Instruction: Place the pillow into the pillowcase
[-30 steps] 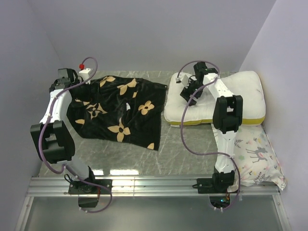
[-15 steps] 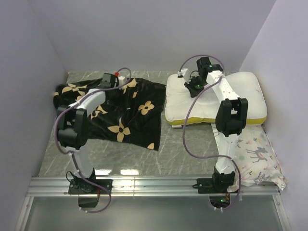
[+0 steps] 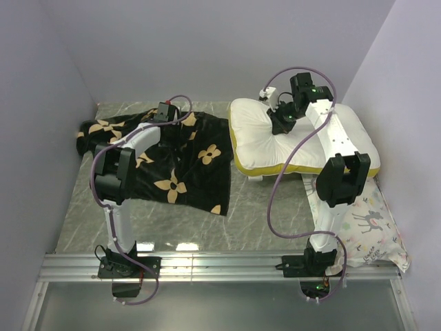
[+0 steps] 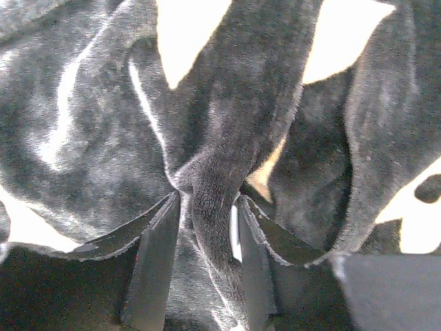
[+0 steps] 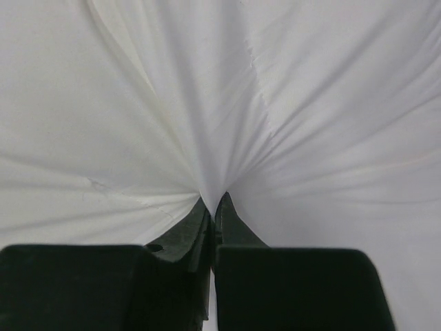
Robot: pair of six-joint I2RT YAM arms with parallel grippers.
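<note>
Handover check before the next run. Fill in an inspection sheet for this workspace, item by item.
Surface: grey marbled table, metal rail along its near edge.
Job's things: white pillow at far right; black flowered pillowcase crumpled at left; pillow not inside.
Clutter: deer-print pillowcase at near right, beside the right arm.
Grippers: left tool closing around a pillowcase fold; right tool shut on pillow fabric.
Cables: purple cables loop along both arms.
Surroundings: plain pale walls on three sides.

right arm (image 3: 337, 181) hides part of the deer-print pillowcase (image 3: 377, 229); opening of the black pillowcase (image 3: 196, 165) unclear.
</note>
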